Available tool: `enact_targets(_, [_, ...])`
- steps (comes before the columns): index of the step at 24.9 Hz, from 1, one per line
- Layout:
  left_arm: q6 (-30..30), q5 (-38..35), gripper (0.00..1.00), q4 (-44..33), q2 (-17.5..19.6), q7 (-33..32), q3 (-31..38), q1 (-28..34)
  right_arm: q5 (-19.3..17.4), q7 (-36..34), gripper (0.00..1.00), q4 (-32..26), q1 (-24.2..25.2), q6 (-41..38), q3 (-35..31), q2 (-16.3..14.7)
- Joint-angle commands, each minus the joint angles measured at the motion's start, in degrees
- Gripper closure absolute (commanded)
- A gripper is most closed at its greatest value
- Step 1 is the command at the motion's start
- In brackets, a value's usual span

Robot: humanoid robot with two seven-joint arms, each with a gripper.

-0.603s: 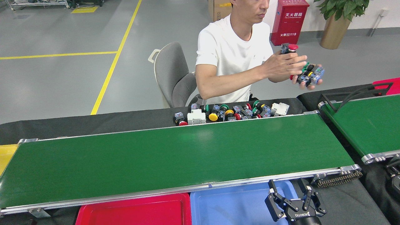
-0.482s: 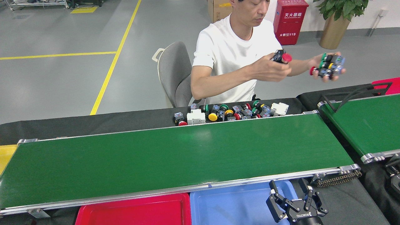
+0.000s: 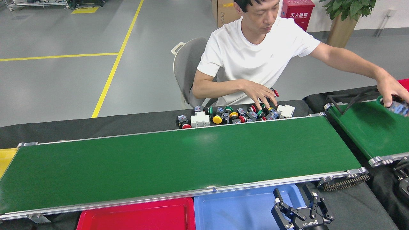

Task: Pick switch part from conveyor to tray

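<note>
One gripper shows in the head view, the right gripper [image 3: 295, 199], at the bottom edge above the blue tray [image 3: 236, 210], its two fingers [image 3: 278, 195] spread apart with nothing between them. The left gripper is out of frame. The conveyor [image 3: 179, 159] runs bare across the middle. Beyond its far rail, the switch parts [image 3: 238, 115] lie heaped on the black cloth, a person's hand [image 3: 262, 95] reaching down into them. The person's other hand [image 3: 391, 92] is out over the second green belt [image 3: 370, 127], gripping what looks like more parts, though blur hides them. The red tray [image 3: 134, 217] sits just beside the blue.
</note>
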Motion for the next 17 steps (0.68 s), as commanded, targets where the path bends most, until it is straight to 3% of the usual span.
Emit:
enact_targets(1, [0.18, 0.31, 0.0, -0.52, 0.7, 0.48, 0.38, -0.35, 0.06, -0.57, 0.02, -0.75, -0.38, -0.28, -0.19, -0.26])
enact_targets(17, [0.18, 0.31, 0.0, -0.35, 0.79, 0.48, 0.38, -1.05, 0.06, -0.57, 0.02, -0.75, -0.64, -0.19, -0.19, 0.09])
